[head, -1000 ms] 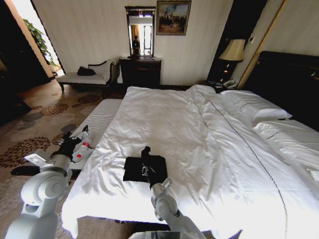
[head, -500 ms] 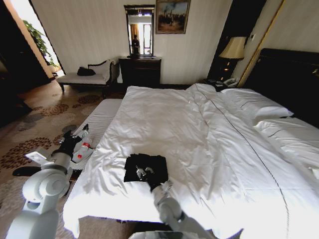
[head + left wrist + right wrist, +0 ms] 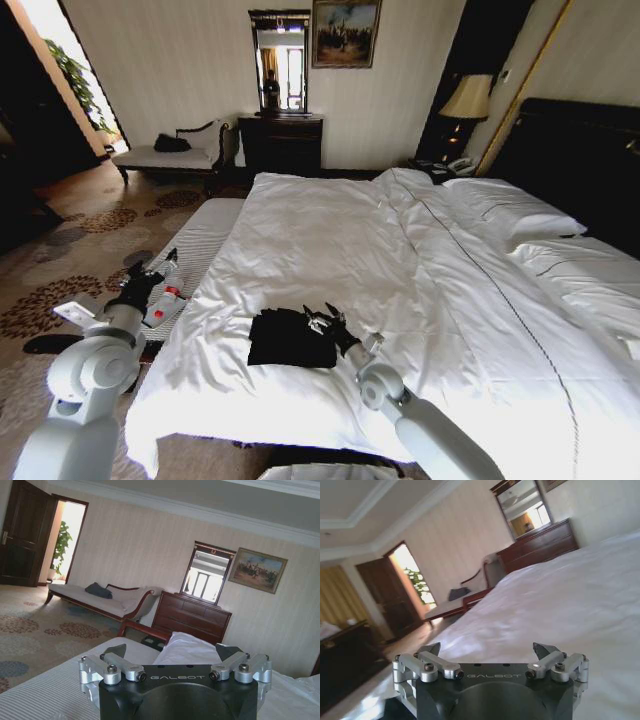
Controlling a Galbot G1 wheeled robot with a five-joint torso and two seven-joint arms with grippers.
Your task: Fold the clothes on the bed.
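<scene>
Bed (image 3: 420,270): white duvet, black T-shirt (image 3: 285,338) folded small at 7 o'clock
Right gripper (image 3: 324,322): swung to shirt's 3 o'clock edge, jaws apart, empty
Left gripper (image 3: 158,277): parked at 9 o'clock, jaws apart
Meaning: fold probably finished

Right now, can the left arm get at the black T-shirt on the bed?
Probably not without repositioning. The left gripper hangs open off the bed's side over the striped bench, apart from the black T-shirt. The open right gripper is at the shirt's edge.
</scene>
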